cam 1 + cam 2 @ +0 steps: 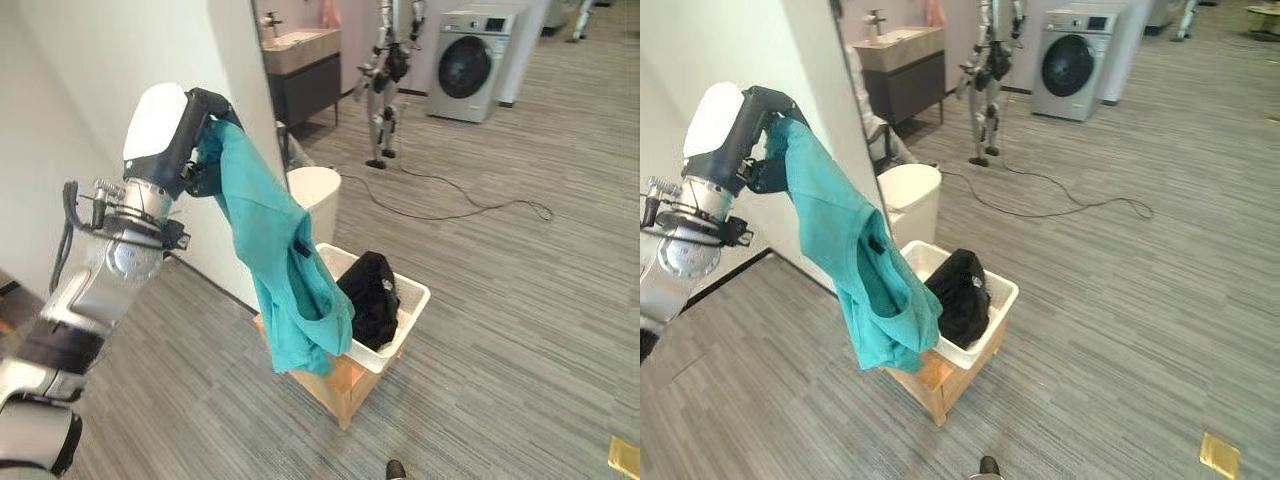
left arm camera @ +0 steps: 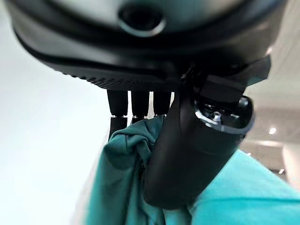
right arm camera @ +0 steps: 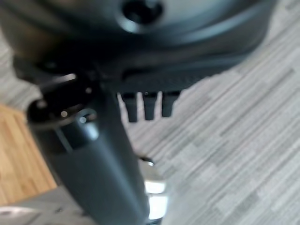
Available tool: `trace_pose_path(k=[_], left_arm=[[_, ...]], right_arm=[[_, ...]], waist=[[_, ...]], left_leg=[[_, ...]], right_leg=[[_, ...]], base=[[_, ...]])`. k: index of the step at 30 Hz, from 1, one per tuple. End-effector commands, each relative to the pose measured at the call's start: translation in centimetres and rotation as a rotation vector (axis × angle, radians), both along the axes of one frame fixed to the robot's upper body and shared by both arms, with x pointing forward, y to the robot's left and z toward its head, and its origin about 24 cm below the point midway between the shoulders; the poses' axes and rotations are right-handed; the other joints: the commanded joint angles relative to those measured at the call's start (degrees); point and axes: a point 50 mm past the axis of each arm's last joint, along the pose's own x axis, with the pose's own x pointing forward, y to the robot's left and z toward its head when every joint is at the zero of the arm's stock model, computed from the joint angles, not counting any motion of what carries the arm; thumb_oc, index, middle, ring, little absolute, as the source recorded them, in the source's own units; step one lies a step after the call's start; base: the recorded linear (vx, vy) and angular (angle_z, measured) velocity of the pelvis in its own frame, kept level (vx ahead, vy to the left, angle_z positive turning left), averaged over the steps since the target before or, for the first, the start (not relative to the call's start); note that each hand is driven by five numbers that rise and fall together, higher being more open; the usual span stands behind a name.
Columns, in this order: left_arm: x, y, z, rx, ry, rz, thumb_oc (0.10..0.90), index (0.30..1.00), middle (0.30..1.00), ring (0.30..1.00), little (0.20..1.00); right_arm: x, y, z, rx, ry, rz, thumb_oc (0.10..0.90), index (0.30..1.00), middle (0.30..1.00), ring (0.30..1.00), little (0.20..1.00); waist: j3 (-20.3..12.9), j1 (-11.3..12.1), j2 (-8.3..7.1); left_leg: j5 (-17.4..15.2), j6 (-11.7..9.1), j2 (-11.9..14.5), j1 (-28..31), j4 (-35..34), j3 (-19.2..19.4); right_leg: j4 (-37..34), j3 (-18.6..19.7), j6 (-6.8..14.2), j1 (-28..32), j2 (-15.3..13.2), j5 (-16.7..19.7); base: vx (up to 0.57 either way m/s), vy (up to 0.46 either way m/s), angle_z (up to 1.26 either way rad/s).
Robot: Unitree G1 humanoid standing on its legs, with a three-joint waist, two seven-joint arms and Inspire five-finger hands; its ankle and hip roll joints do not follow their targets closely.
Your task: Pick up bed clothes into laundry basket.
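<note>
the left robot hand (image 1: 195,130) grips a teal shirt (image 1: 285,270) hanging at 9 o'clock of the basket (image 1: 408,330), where dark clothes (image 1: 372,295) apparently already lie; the drop remains, right robot hand (image 3: 140,84) relaxed, empty.

Left hand (image 1: 190,135) raised, fingers curled; right hand (image 3: 140,56) relaxed.

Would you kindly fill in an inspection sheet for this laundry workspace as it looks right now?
Surface: grey plank floor.
Job's things: teal garment hangs from the left hand, its lower end beside the white laundry basket; the basket sits on a wooden stand and holds a black garment.
Clutter: white bin by the wall.
Hands: left shut on the teal garment; right hand over bare floor, holding nothing.
Cables: black cable across the floor.
Surroundings: washing machine, sink cabinet, another robot.
</note>
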Motion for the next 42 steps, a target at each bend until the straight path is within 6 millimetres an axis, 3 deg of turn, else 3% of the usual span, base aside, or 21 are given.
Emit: trace_pose_path(k=[1, 5, 9, 11, 16, 17, 20, 27, 31, 34, 39, 42], left_arm=[[-1.6, 1.4, 10.1, 0.053, -0.398, 0.117, 0.400, 0.300, 0.300, 0.300, 0.300], [-0.5, 1.6, 10.4, 0.102, -0.373, 0.192, 0.400, 0.300, 0.300, 0.300, 0.300], [0.2, 1.4, 10.5, 0.178, -0.364, 0.239, 0.400, 0.300, 0.300, 0.300, 0.300], [0.8, 1.2, 10.3, 0.238, -0.337, 0.271, 0.400, 0.300, 0.300, 0.300, 0.300], [1.3, 0.9, 10.5, 0.264, -0.333, 0.286, 0.400, 0.300, 0.300, 0.300, 0.300], [1.2, 0.7, 12.0, 0.245, -0.378, 0.297, 0.400, 0.300, 0.300, 0.300, 0.300], [0.7, 0.9, 14.5, 0.257, -0.445, 0.341, 0.400, 0.300, 0.300, 0.300, 0.300], [-0.3, 0.8, 18.5, 0.260, -0.526, 0.384, 0.400, 0.300, 0.300, 0.300, 0.300], [-1.6, 1.2, 20.5, 0.264, -0.586, 0.396, 0.400, 0.300, 0.300, 0.300, 0.300], [-1.9, 1.4, 20.5, 0.265, -0.593, 0.399, 0.400, 0.300, 0.300, 0.300, 0.300], [-1.6, 2.1, 19.0, 0.238, -0.556, 0.394, 0.400, 0.300, 0.300, 0.300, 0.300], [-0.9, 2.1, 16.6, 0.124, -0.495, 0.315, 0.400, 0.300, 0.300, 0.300, 0.300]], right_arm=[[-0.9, -1.6, 0.5, -0.076, 0.029, 0.029, 0.800, 0.900, 0.900, 0.900, 0.900], [-3.5, -1.4, 0.3, -0.062, 0.102, -0.001, 0.800, 0.900, 0.900, 0.900, 0.900], [-3.6, -0.8, 0.1, -0.042, 0.093, -0.010, 0.800, 0.900, 0.900, 0.900, 0.900], [-2.9, -0.6, 0.1, -0.041, 0.059, -0.008, 0.800, 0.900, 0.900, 0.900, 0.900], [-2.0, -0.6, 0.1, -0.040, 0.022, -0.005, 0.800, 0.900, 0.900, 0.900, 0.900], [-0.5, -0.5, 0.3, -0.038, -0.028, 0.027, 0.800, 0.900, 0.900, 0.900, 0.900], [0.9, -0.1, 0.4, -0.027, -0.079, 0.055, 0.800, 0.900, 0.900, 0.900, 0.900], [2.0, 1.0, 0.3, 0.007, -0.112, 0.079, 0.800, 0.900, 0.900, 0.900, 0.900], [-0.3, 0.2, 0.1, -0.007, -0.040, 0.053, 0.800, 0.900, 0.900, 0.900, 0.900], [-0.5, 0.1, 0.1, -0.007, -0.028, 0.056, 0.800, 0.900, 0.900, 0.900, 0.900], [0.5, -0.4, 0.4, -0.026, -0.057, 0.064, 0.800, 0.900, 0.900, 0.900, 0.900], [1.6, -0.3, 0.5, -0.034, -0.080, 0.094, 0.800, 0.900, 0.900, 0.900, 0.900]], waist=[[-0.3, -0.1, -1.20], [-0.2, -2.1, -1.04], [-0.2, -2.9, -0.72], [0.0, -4.2, 0.08], [0.3, -4.8, 0.65], [0.8, -6.0, 1.63], [0.4, -6.8, 2.39], [0.0, -7.1, 2.88], [0.3, -7.8, 3.01], [0.3, -7.9, 3.03], [1.1, -8.5, 3.19], [2.1, -7.9, 2.78]], left_leg=[[-2.3, -0.8, 1.0, -1.4, 0.3, -1.0], [-2.1, -1.2, 1.6, -1.5, 0.3, 0.5], [-2.1, -1.3, 1.7, -1.4, 0.3, 1.6], [-2.1, -1.5, 1.8, -1.2, 0.3, 2.4], [-2.2, -1.5, 1.7, -1.0, 0.3, 3.0], [-2.5, -1.5, 1.5, -0.5, 0.3, 4.1], [-2.6, -1.6, 1.5, 0.0, 0.3, 5.3], [-2.1, -2.0, 2.0, -0.1, 0.3, 5.5], [-2.0, -2.2, 2.2, -0.1, 0.3, 6.3], [-2.1, -2.2, 2.3, -0.1, 0.3, 6.5], [-1.9, -2.5, 2.7, -0.7, 0.3, 6.6], [-1.8, -2.4, 2.7, -1.8, 0.3, 6.3]], right_leg=[[1.0, -1.7, 3.8, 3.0, -3.2, -7.5], [1.0, -0.6, 4.2, 1.8, -3.0, -7.0], [1.0, 0.2, 4.3, 1.3, -2.9, -6.8], [1.0, 0.8, 4.3, 1.0, -2.9, -6.7], [1.0, 1.3, 4.5, 0.7, -2.9, -6.6], [1.0, 2.2, 4.8, 0.4, -3.0, -6.7], [1.0, 3.5, 4.8, -0.2, -2.8, -6.5], [1.0, 3.8, 4.9, -0.7, -2.4, -6.3], [1.0, 4.7, 4.9, -1.5, -1.9, -6.1], [1.0, 5.0, 4.9, -1.6, -1.7, -6.1], [1.0, 5.4, 4.6, -2.5, -1.3, -6.0], [1.0, 5.4, 4.4, -3.5, -1.1, -5.8]], base=[[0.02, -0.010, -0.22], [0.01, -0.016, -0.06], [0.02, -0.014, -0.18], [0.02, -0.002, -0.05], [0.02, 0.008, -0.15], [0.03, 0.010, -0.06], [0.04, -0.012, -0.22], [0.04, -0.039, -0.14], [0.03, -0.031, -0.10], [0.03, -0.018, -0.15], [0.03, -0.021, -0.07], [0.00, -0.025, -0.08]])
